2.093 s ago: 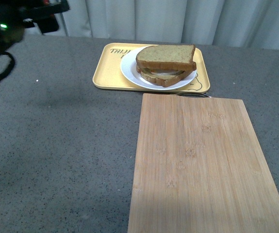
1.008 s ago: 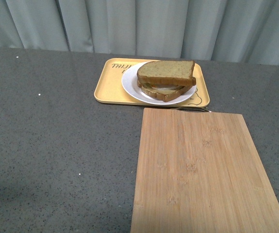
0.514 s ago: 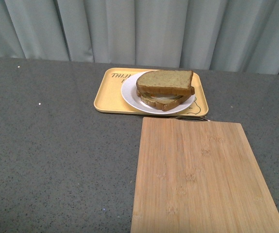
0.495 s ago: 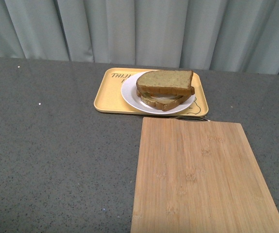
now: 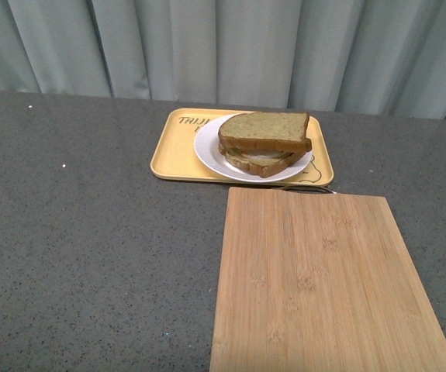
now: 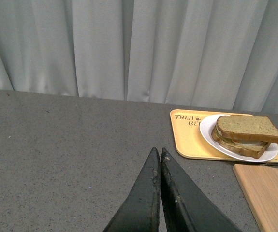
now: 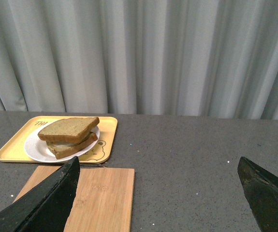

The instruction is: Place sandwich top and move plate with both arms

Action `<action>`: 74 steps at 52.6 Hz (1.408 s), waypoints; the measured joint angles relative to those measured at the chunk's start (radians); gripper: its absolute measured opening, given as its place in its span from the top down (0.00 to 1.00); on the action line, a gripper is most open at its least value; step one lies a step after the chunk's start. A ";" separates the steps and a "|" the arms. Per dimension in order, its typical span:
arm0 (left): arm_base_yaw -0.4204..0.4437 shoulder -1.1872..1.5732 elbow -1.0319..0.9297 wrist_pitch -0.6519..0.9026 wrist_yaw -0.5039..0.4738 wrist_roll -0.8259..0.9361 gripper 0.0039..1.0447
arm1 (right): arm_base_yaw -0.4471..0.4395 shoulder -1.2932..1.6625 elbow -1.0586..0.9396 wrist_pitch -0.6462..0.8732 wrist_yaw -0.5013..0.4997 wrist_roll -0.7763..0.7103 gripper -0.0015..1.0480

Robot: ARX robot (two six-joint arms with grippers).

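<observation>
The sandwich top (image 5: 267, 130), a brown wholegrain slice, lies on a lower slice with filling on the round white plate (image 5: 209, 152). It also shows as the sandwich top (image 6: 249, 128) on the plate (image 6: 207, 136), and the sandwich top (image 7: 67, 128) on the plate (image 7: 35, 150). No arm appears in the front view. My left gripper (image 6: 157, 152) is shut and empty, well back from the plate over bare table. My right gripper (image 7: 158, 162) is wide open and empty, far from the plate.
The plate sits on a yellow tray (image 5: 174, 151) with a bear drawing, at the back of a dark grey speckled table (image 5: 83, 232). A bamboo cutting board (image 5: 323, 279) lies just in front of the tray. Grey curtains (image 5: 223, 46) close the back.
The left arm, in the upper left of the front view two seconds ago, has left that view. The camera view has tilted up slightly. The sandwich and plate have not moved.
</observation>
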 joint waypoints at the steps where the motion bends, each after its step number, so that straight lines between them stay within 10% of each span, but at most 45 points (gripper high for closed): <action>1: 0.000 -0.009 0.000 -0.009 0.000 0.000 0.97 | 0.000 0.000 0.000 0.000 0.000 0.000 0.09; 39: 0.000 -0.375 0.000 -0.380 0.000 0.000 0.96 | 0.000 0.000 0.000 0.000 0.000 0.000 0.09; 67: 0.000 -0.375 0.000 -0.380 0.000 0.000 0.06 | 0.000 0.000 0.000 0.000 0.000 0.000 0.09; 74: 0.000 -0.375 0.000 -0.380 0.000 0.001 0.06 | 0.000 0.000 0.000 0.000 0.000 0.000 0.09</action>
